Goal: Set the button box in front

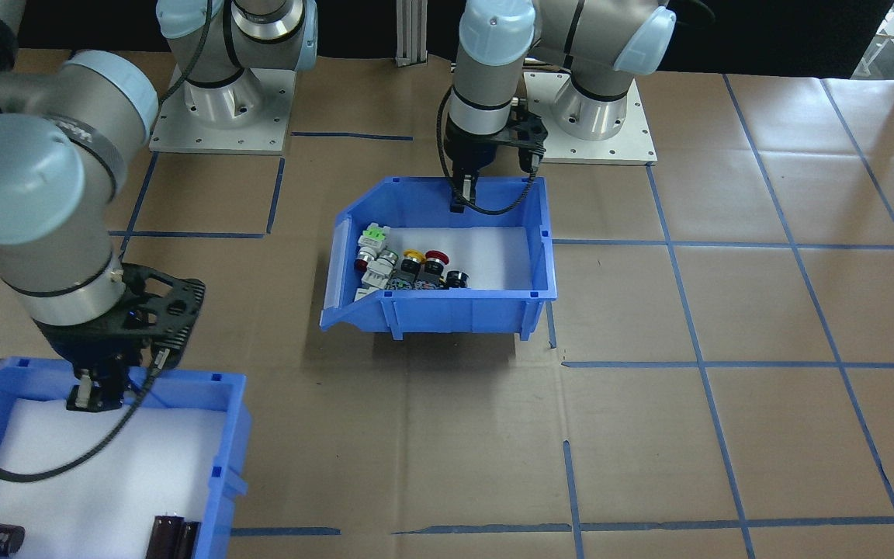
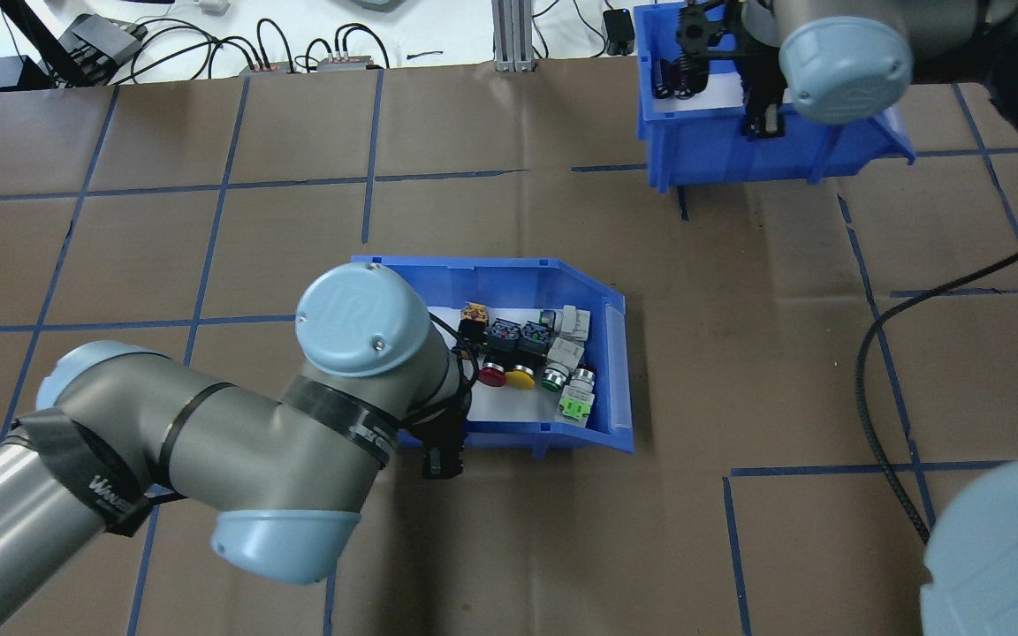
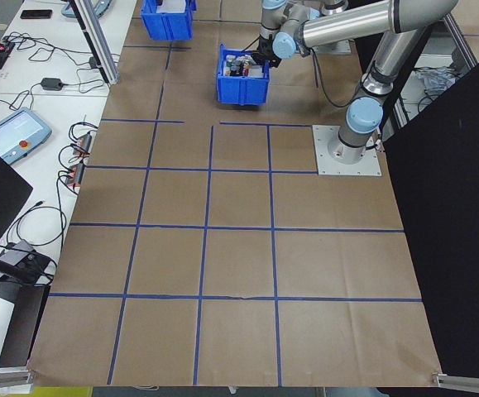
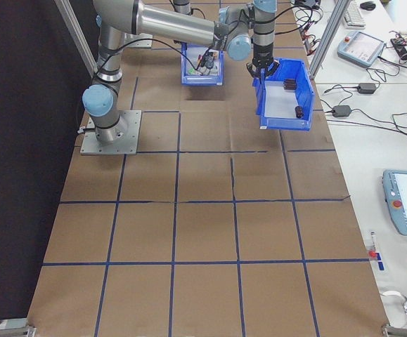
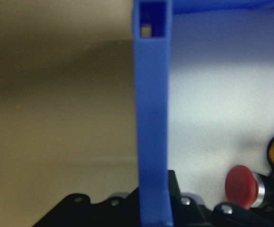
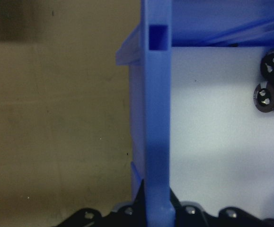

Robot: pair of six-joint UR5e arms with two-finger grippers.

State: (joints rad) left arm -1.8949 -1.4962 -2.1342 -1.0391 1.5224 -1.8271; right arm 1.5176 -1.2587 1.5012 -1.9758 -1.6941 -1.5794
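The button box (image 1: 455, 310) (image 2: 491, 269) is a blue bin with white foam and a cluster of green, yellow, red and black push buttons (image 1: 404, 268) (image 2: 531, 353). It is at mid-table, with its sloped cut-away end toward the robot's right. My left gripper (image 1: 459, 200) (image 2: 438, 459) is shut on the wall nearest the robot; the left wrist view shows that wall (image 5: 151, 118) between the fingers. A shadow lies apart beneath the box, so it seems held slightly off the table. My right gripper (image 1: 94, 400) (image 2: 761, 124) is shut on the other blue bin's wall (image 6: 158, 118).
The other blue bin (image 1: 233, 435) (image 2: 721, 150) (image 4: 287, 116) holds a few dark cylinders (image 1: 175, 536) (image 6: 271, 94) at the table's far side. Two arm bases (image 1: 222, 109) (image 1: 594, 109) stand on the robot's side. Blue tape lines grid the brown table (image 1: 726, 427).
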